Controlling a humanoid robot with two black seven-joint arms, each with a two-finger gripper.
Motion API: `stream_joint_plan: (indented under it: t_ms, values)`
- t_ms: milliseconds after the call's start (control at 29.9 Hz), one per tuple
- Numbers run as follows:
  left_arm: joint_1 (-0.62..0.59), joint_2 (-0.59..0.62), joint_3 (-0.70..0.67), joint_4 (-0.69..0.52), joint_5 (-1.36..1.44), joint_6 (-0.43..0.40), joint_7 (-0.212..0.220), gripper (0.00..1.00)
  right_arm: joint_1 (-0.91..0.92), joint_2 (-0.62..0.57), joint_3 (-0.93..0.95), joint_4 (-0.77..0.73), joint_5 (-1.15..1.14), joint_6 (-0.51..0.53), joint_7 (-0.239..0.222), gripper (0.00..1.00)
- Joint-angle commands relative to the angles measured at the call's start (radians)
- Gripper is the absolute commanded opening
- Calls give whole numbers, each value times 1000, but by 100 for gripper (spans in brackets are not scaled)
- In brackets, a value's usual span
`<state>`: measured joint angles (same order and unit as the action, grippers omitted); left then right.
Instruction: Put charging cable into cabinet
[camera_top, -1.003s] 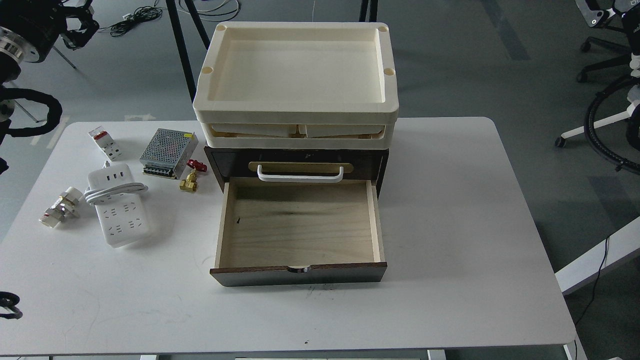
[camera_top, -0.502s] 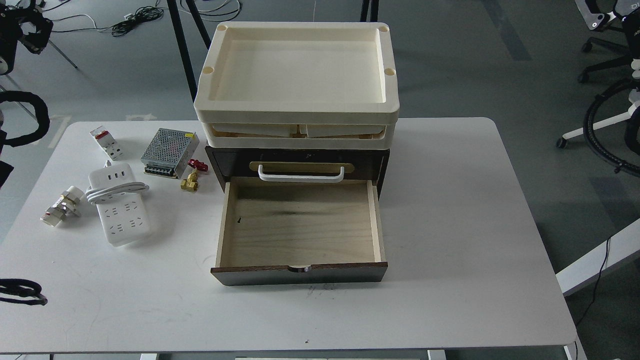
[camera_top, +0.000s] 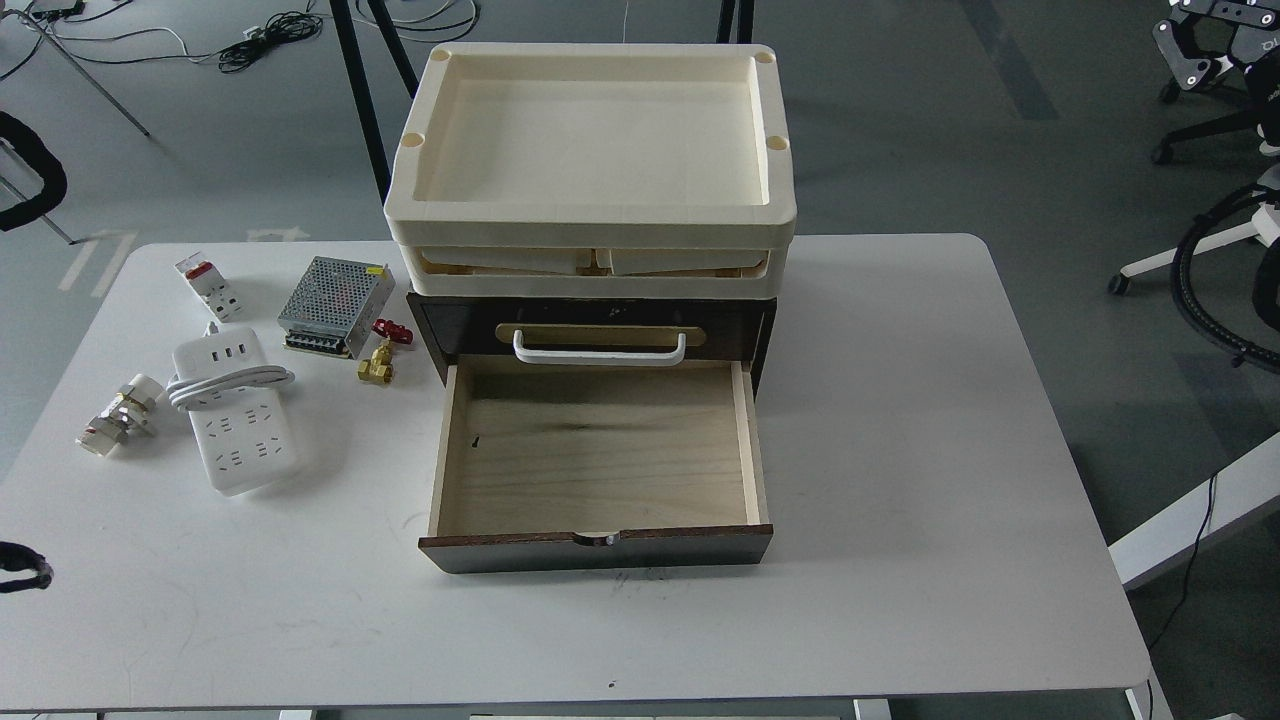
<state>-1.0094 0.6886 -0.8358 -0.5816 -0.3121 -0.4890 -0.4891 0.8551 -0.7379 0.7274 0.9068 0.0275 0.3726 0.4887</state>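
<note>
The charging cable (camera_top: 236, 418), a white power strip with its thick cord coiled across it, lies flat on the left of the white table (camera_top: 900, 450). The dark brown cabinet (camera_top: 437, 325) stands mid-table. Its light-wood drawer (camera_top: 600, 450) is pulled out toward me and holds nothing. A white bar handle (camera_top: 598, 348) sits on the panel above the drawer. My left gripper is out of view; only black hose loops show at the left edge. A dark part of my right arm (camera_top: 1200, 50) shows at the top right corner, far from the table; its fingers cannot be told apart.
Cream trays (camera_top: 595, 215) are stacked on the cabinet. Left of it lie a silver mesh power supply (camera_top: 330, 302), a white-and-red breaker (camera_top: 208, 285), a brass valve with a red handle (camera_top: 380, 360) and a clear fitting (camera_top: 118, 414). Chairs and cables stand on the floor behind.
My left arm has drawn back out of the top left corner. The dark part at the top right has shifted. Nothing on the table has moved.
</note>
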Motion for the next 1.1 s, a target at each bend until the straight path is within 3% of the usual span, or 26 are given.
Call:
stream_joint_plan:
  t_ms: [0, 268, 635, 870, 903, 970, 1037, 1070]
  values:
    - [20, 159, 7, -222, 59, 0, 0, 100, -1, 2, 0, -8, 0, 0, 0, 100]
    - [46, 434, 11, -552, 574, 0, 0, 100, -33, 0, 1, -8, 0, -1, 0, 100]
    - [66, 654, 38, -885, 1324, 0, 0, 100, -61, -37, 3, -23, 2, 0, 0, 100]
    - [68, 753, 344, -934, 1796, 0, 0, 100, -68, -35, 3, -57, 0, 0, 0, 100]
    - [68, 759, 404, -929, 1867, 32, 0, 100, -71, -35, 3, -57, 0, 2, 0, 100]
    - [68, 764, 522, -913, 2019, 229, 0, 100, -82, -35, 3, -57, 0, 2, 0, 100]
    - [69, 755, 599, -885, 2091, 367, 0, 99, -90, -35, 3, -57, 2, 0, 0, 100]
    - [72, 753, 627, -876, 2098, 395, 0, 99, -94, -35, 3, -57, 0, 0, 0, 100]
